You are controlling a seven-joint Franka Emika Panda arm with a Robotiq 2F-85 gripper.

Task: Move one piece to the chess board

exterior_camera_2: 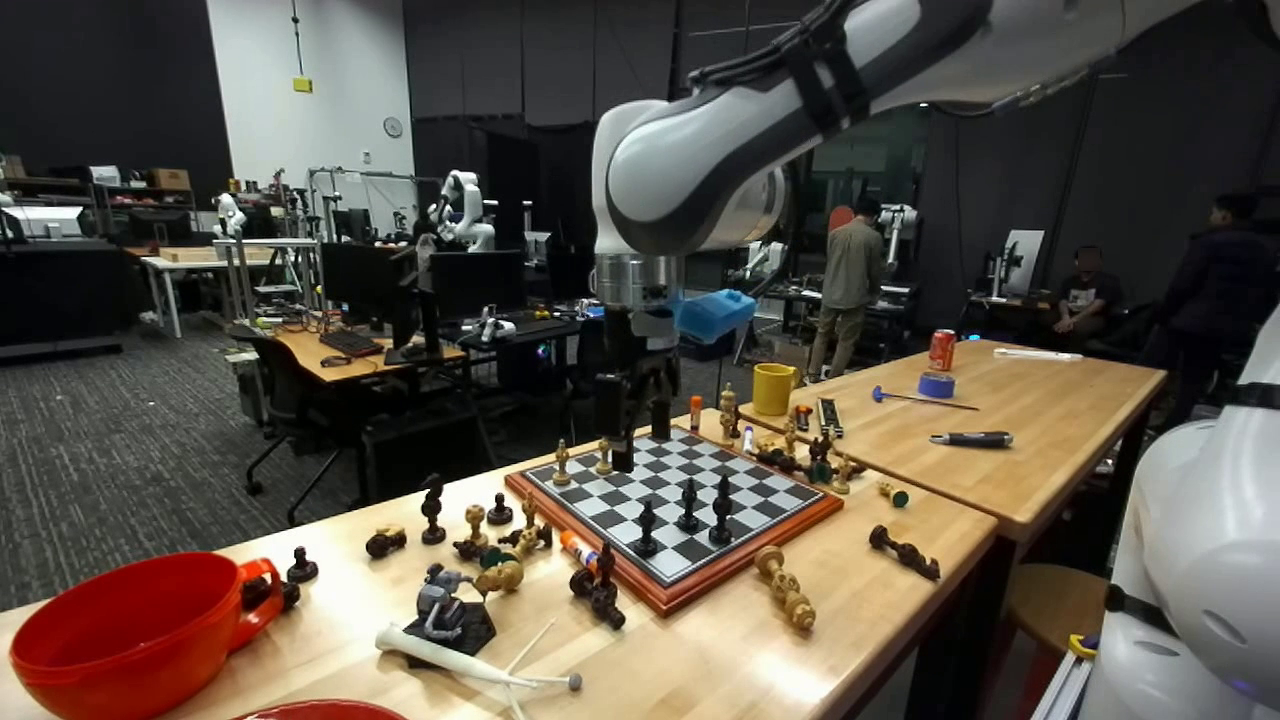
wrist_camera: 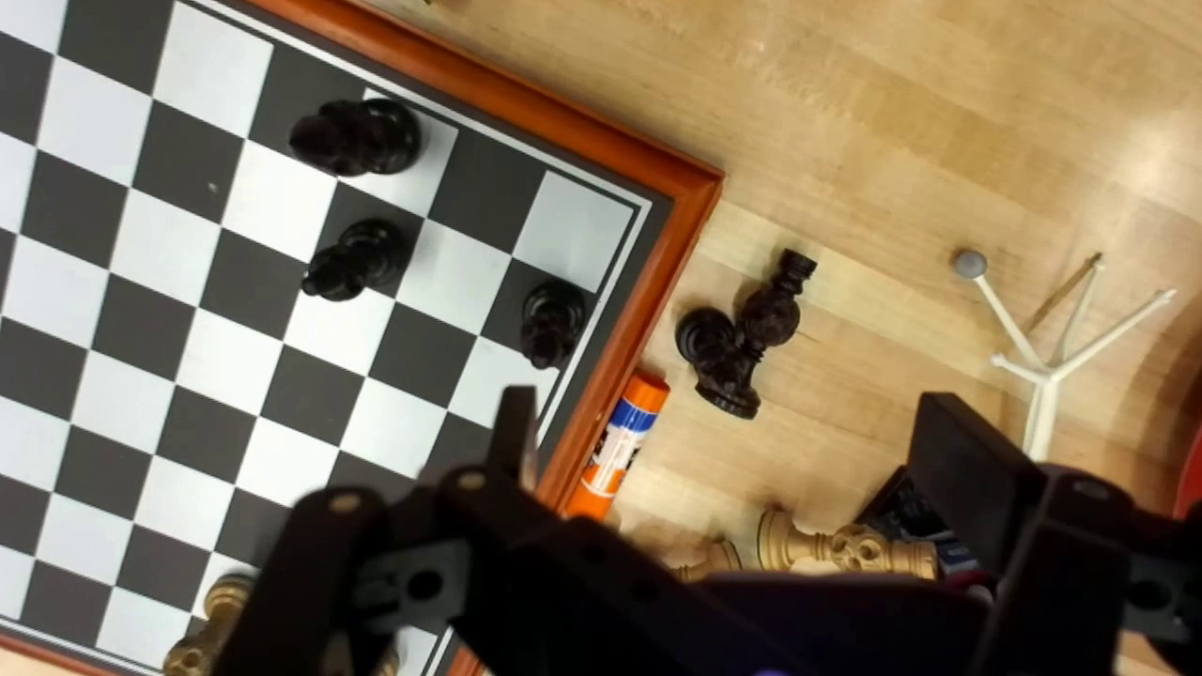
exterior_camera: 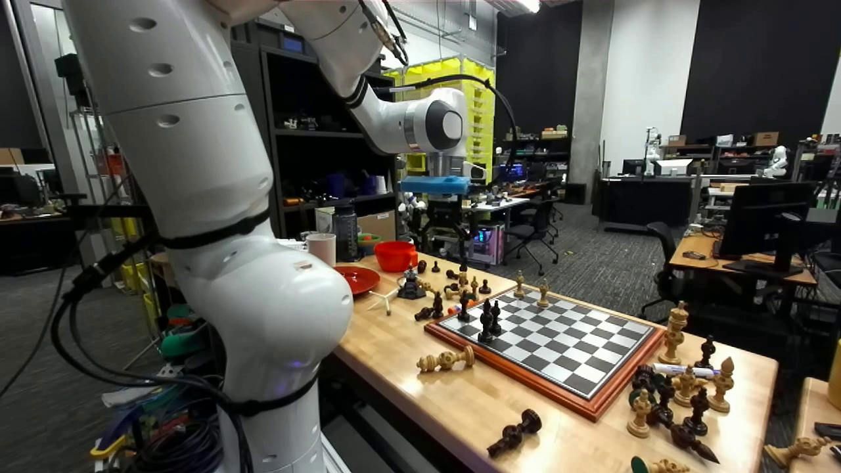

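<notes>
The chess board (exterior_camera: 565, 341) lies flat on the table; it also shows in an exterior view (exterior_camera_2: 745, 480) and the wrist view (wrist_camera: 188, 282). Three dark pieces stand on it, including a tall dark piece (exterior_camera_2: 721, 512). Two light pieces stand near its far corner, one here (exterior_camera_2: 561, 463). Two dark pieces, including a lying one (wrist_camera: 770, 314), are beside the board's corner. A light piece (wrist_camera: 845, 549) lies below them in the wrist view. My gripper (wrist_camera: 732, 413) is open and empty, above the board's edge and the pieces beside it; it shows in both exterior views (exterior_camera: 447, 240) (exterior_camera_2: 641, 445).
An orange glue stick (wrist_camera: 615, 446) lies against the board's border. A grey figurine (exterior_camera_2: 440, 605), a white stick-like stand (wrist_camera: 1042, 385) and a red bowl (exterior_camera_2: 130, 630) are on one side. A light piece (exterior_camera: 447, 360) and a dark piece (exterior_camera: 514, 433) lie along the front. Several pieces crowd the opposite end.
</notes>
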